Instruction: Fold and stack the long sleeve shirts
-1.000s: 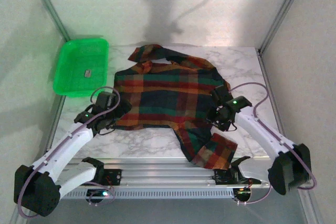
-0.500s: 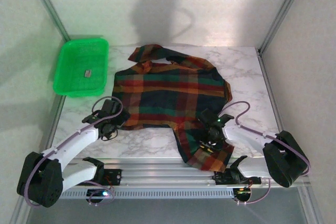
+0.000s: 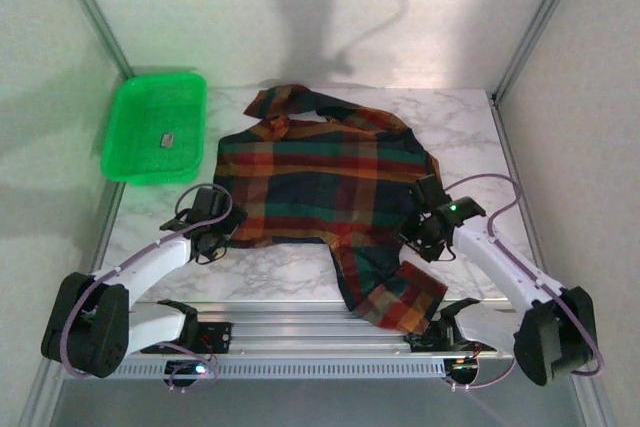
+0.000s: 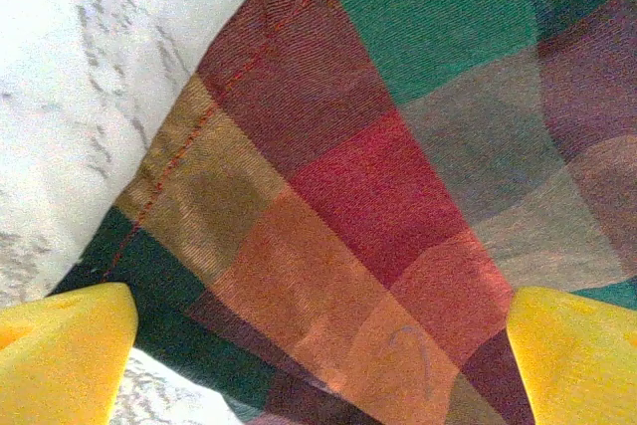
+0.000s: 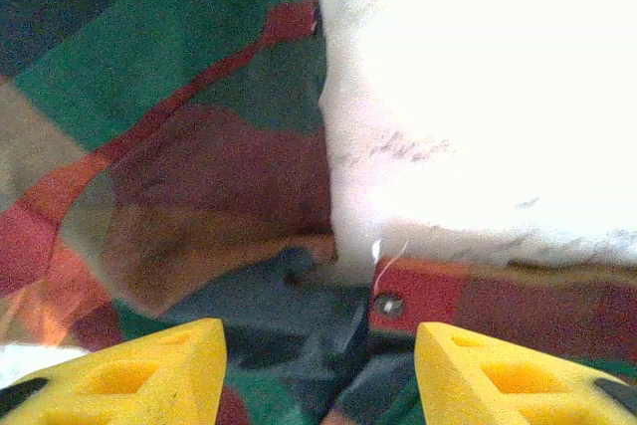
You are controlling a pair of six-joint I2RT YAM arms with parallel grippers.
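- The left claw (image 4: 318,345) stands wide open. Its two yellow fingertips (image 4: 70,340) sit far apart at the bottom corners of the left wrist view, and nothing is clamped between them.
- Flat plaid cloth lies under that gap: red, orange, green and maroon checks. A stitched hem (image 4: 189,136) runs slantwise beside bare marble.
- From above, the left claw sits low over the near left corner of the shirt (image 3: 320,182). Its white arm (image 3: 150,262) reaches in from the left base.
- The right claw (image 5: 318,365) is partly open. A clear gap shows between its yellow fingers (image 5: 149,375), and I see no cloth pinched in it.
- Rumpled dark folds lie below that gap, and a small button (image 5: 386,303) sits on a red band. Green and maroon checks lie to the left, white marble to the upper right.
- In the top view, the right claw is at the shirt's right edge, where the body meets the near sleeve (image 3: 395,292).
- The shirt is spread over the middle of the bench (image 3: 465,127). The body lies mostly flat, with a sleeve (image 3: 285,102) at the far side.
- The near sleeve trails toward the bench's near edge, between the two arm bases.
- A bright green tray (image 3: 135,142) lies at the far left, just beside the shirt but not touching it. A small grey object (image 3: 168,139) lies inside.
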